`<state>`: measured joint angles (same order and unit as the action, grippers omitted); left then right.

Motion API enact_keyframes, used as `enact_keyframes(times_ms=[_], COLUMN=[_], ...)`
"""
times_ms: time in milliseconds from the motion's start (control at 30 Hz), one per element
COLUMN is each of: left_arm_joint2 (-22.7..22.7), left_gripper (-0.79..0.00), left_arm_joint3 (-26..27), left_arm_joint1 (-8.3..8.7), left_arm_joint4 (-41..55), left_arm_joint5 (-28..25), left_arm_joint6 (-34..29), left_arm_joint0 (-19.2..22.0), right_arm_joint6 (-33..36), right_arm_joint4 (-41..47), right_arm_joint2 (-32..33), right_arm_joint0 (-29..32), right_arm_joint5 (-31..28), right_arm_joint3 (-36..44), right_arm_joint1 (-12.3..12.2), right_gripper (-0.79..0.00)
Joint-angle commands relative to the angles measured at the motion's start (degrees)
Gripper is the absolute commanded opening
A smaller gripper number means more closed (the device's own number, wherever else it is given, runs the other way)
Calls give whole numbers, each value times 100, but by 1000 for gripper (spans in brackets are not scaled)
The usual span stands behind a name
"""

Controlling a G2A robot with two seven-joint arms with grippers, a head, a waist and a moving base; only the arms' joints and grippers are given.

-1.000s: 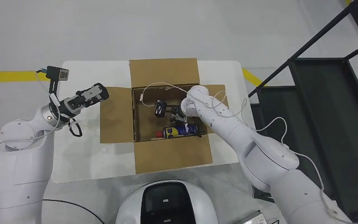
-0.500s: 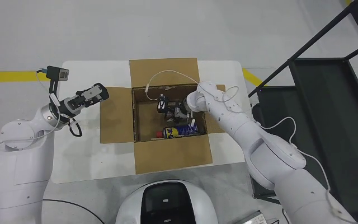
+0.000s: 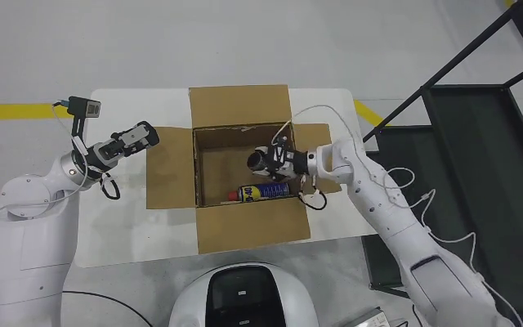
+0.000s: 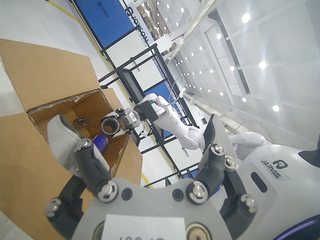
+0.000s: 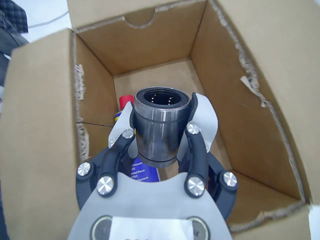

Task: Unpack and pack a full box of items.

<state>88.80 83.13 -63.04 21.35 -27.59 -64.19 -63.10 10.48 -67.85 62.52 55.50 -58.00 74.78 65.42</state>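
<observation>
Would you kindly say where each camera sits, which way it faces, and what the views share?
Top view: above the arms, looking down at table and box; left gripper and right gripper show.
Left wrist view: on left wrist, facing across the box toward the right gripper; open left gripper shows.
Right wrist view: on right wrist, looking into the box; right gripper holds a metal cylinder.
Shared: box, cylinder, spray can.

A white table point(image 3: 139, 110) carries one brown cardboard box point(image 3: 241, 105), which stands open about the middle of the tabletop with its four flaps folded out flat, the far flap reaching about to the table's far edge and the near flap close to its near edge.
</observation>
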Motion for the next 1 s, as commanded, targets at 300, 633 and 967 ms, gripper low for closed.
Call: enact_keyframes(times_ms=[300,633,967], left_arm_joint2=[0,0,0], left_gripper=[0,0,0], left_arm_joint3=[0,0,0], left_arm_joint1=[0,0,0], left_arm_joint4=[0,0,0], left_arm_joint5=[0,0,0], left_arm_joint6=[0,0,0], left_arm_joint0=[0,0,0], right_arm_joint6=[-2417,-2417,-2468], right_arm_joint4=[65,65,173], right_arm_joint2=[1485,1485,1548], right_arm_joint0=[1508,1508,1542], right_arm_joint5=[65,65,228], right_arm_joint3=[546,546,579], right_arm_joint1=[-341,-341,-341], right_gripper=[-785,-785,-785])
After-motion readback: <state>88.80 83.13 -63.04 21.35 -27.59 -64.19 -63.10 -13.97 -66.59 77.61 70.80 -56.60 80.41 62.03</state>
